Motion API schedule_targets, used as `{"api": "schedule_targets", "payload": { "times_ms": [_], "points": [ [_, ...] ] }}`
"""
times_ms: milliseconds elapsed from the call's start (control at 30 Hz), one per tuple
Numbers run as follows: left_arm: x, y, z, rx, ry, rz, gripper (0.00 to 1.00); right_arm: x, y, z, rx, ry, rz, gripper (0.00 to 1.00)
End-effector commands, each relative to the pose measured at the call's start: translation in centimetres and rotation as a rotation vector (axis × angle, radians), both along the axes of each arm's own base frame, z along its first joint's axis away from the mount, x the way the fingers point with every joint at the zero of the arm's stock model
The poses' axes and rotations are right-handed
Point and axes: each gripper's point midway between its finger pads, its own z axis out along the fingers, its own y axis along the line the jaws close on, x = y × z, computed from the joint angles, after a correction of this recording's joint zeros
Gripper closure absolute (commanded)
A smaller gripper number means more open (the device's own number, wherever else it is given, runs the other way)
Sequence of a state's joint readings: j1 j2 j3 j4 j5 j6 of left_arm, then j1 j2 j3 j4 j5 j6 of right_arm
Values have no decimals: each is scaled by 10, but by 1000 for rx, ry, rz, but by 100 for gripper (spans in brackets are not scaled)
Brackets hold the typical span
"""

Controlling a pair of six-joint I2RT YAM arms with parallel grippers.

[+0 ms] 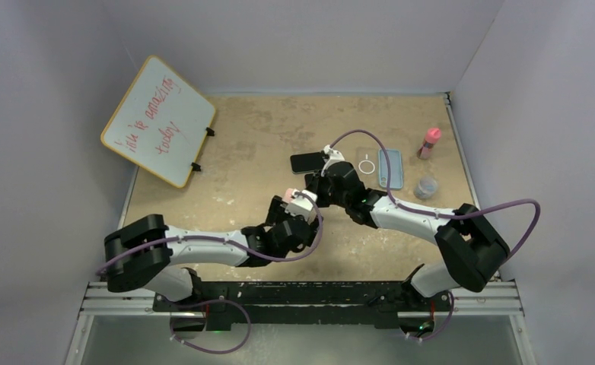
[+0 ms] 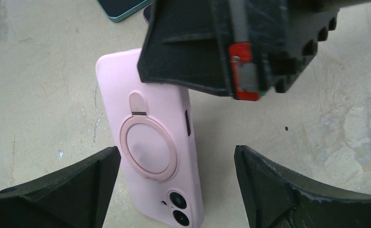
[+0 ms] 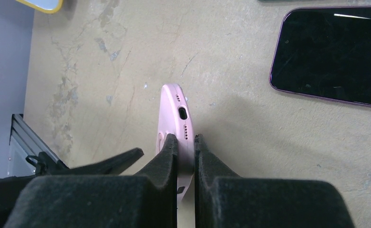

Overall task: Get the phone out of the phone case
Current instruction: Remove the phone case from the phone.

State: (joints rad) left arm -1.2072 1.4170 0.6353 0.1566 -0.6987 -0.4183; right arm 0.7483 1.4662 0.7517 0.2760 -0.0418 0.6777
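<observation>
The top camera sits high above and behind the arms [image 1: 203, 245] and looks down on the whole table [image 1: 264, 129] from far away. The left wrist camera looks down from very near onto the back of the pink phone case [image 2: 150, 156]. The right wrist camera looks forward and down at the end of the same case, also very near. All three views share this case, and the black phone [image 3: 333, 54] shows in the right wrist and top views.
</observation>
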Motion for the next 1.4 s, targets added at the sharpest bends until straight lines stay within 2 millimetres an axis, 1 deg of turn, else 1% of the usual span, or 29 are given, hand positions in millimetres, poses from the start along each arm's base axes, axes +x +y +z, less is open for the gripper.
{"api": "schedule_targets", "payload": {
  "times_ms": [0,67,233,333,433,467,600,733,833,867,967,1000,1100,1133,1200,1233,1300,1367],
  "points": [
    [1,9,-2,122,-46,143,7,1,-4,-5,-50,10,-16,100],
    [1,14,-8,185,-55,191,9,0,-4,-4,-44,13,-16,100],
    [2,14,-22,274,-72,252,14,-1,-3,-3,-34,23,-18,100],
    [3,15,-32,294,-75,289,21,-2,-3,-3,-26,27,-18,100],
    [6,16,-37,332,-90,322,26,-4,-2,-3,-20,32,-14,100],
    [7,16,-40,354,-94,327,29,-4,-2,-3,-18,35,-13,100],
    [7,14,-38,402,-114,348,43,-5,-1,-2,-11,36,-14,100],
    [3,16,-30,381,-120,338,63,-12,-2,-2,2,66,-3,99],
    [1,17,-23,337,-115,304,78,-10,-5,6,4,34,-14,92],
    [0,15,-23,325,-111,275,83,-9,-7,9,7,21,-16,88],
    [-3,8,-18,242,-96,195,98,-7,-12,18,-3,-13,-3,70],
    [-5,6,-15,213,-94,167,100,-6,-16,20,-11,-24,1,64],
    [-8,-3,-7,149,-95,70,100,-1,-32,34,11,-73,9,47],
    [-9,-6,-6,132,-91,32,100,-2,-38,37,17,-99,29,41],
    [-10,-13,-4,88,-71,-54,100,-2,-46,51,29,-169,63,30],
    [-12,-17,-2,53,-64,-104,100,-5,-50,53,14,-208,89,25],
    [-17,-24,1,-13,-46,-206,100,-11,-54,62,-5,-287,144,17],
    [-20,-28,7,-72,-40,-300,100,-20,-56,69,-7,-365,210,14]
  ]
}}
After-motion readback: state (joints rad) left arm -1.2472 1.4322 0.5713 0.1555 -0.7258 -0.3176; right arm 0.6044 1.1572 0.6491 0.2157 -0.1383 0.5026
